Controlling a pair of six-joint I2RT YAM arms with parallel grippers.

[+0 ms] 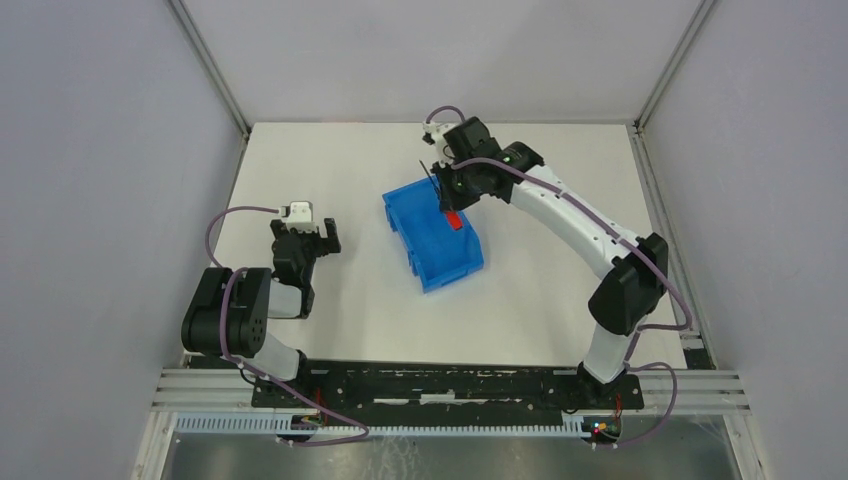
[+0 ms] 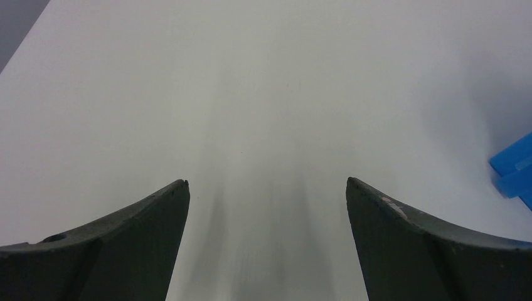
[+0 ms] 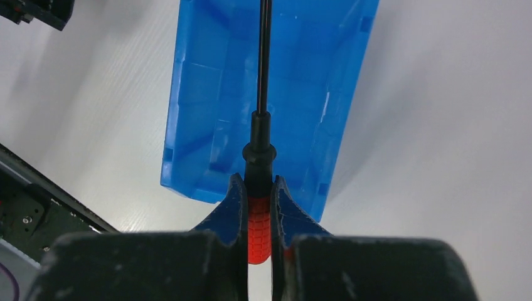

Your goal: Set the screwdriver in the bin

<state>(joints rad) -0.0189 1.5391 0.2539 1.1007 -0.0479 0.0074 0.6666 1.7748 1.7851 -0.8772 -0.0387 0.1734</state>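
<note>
- Table (image 1: 560,300): white, flat work surface. It carries the bin, and both arm bases sit at its near edge.
- Bin (image 1: 432,245): bright blue, open top up, resting near the table centre with its long axis on a diagonal. It lies between the two arms, closer to the right one. In the right wrist view the bin (image 3: 207,94) interior shows bare blue floor. One corner of the bin (image 2: 514,169) appears at the right edge of the left wrist view.
- Right gripper (image 1: 452,205): positioned over the far right side of the bin. Right gripper (image 3: 256,185) fingers are clamped on the screwdriver's red handle.
- Left gripper (image 1: 308,232): positioned over bare table, well apart from the bin on its left. Left gripper (image 2: 266,182) fingers are spread wide and hold nothing.
- Screwdriver (image 3: 259,138): red handle pinched between the right fingers, with the black collar and thin shaft projecting ahead over the bin's open interior. The top view shows the screwdriver (image 1: 453,220) handle above the bin's right wall.
</note>
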